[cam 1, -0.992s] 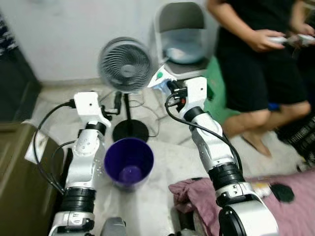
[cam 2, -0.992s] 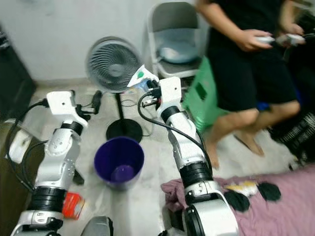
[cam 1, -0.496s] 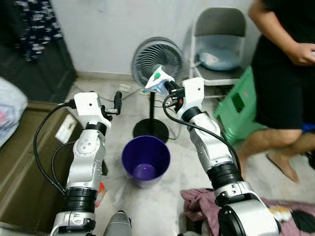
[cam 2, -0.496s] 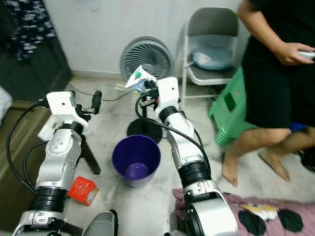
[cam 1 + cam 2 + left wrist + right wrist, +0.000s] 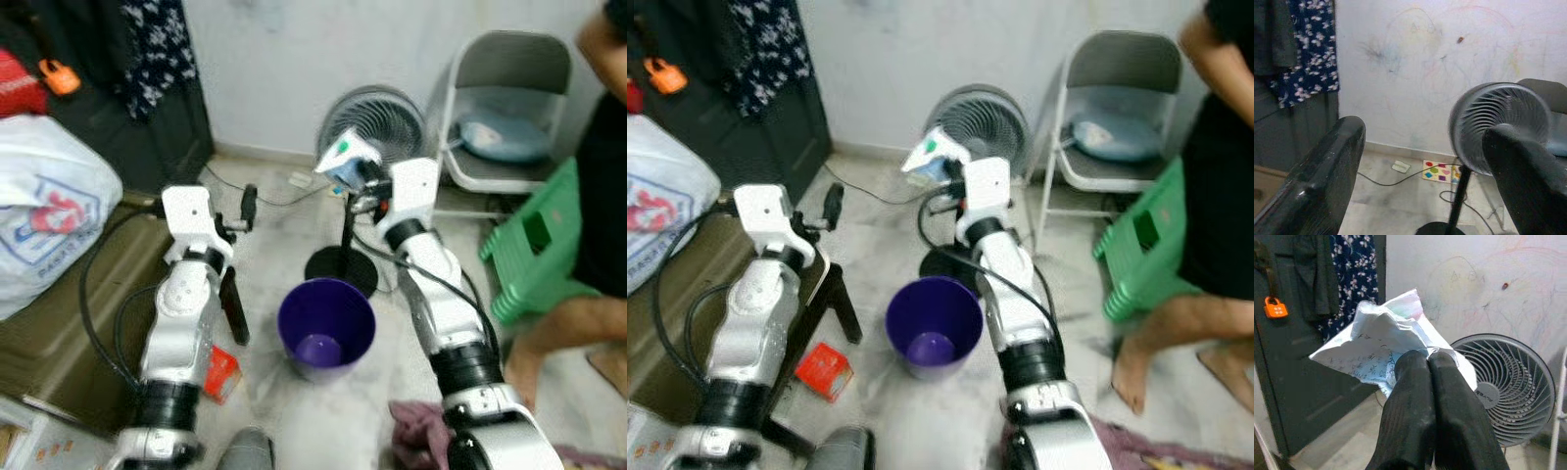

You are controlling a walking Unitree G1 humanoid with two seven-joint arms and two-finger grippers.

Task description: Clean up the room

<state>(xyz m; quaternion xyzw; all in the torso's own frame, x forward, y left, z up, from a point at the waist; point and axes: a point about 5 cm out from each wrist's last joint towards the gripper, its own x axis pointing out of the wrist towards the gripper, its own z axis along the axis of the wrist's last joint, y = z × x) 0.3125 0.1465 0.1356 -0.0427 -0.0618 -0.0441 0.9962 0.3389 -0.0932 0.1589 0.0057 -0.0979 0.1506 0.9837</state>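
The right gripper [image 5: 1425,362] is pressed tight on a crumpled wrapper [image 5: 1376,345]. Its two black fingers [image 5: 1410,396] touch each other with the wrapper pinched between them. The wrapper is white with a bit of green and blue, and it is held up high, above and a little behind the purple bin [image 5: 326,326]. The bin stands on the floor between the two arms. It looks empty inside.

The left gripper [image 5: 1415,161] is wide open and holds nothing. It is up in the air to the left of the bin, and its fingers [image 5: 1317,181] point toward the wall.

A fan [image 5: 372,127] on a round black foot stands just behind the bin. A grey chair [image 5: 509,108] is behind the bin and to the right, with a green stool [image 5: 534,245] near it. A person's leg [image 5: 1185,323] is to the right of the bin, past the stool.

A small red box [image 5: 824,370] lies on the floor to the left of the bin. A big white bag [image 5: 44,215] sits further left. A pink cloth [image 5: 416,431] lies in front of the bin, near the right arm.
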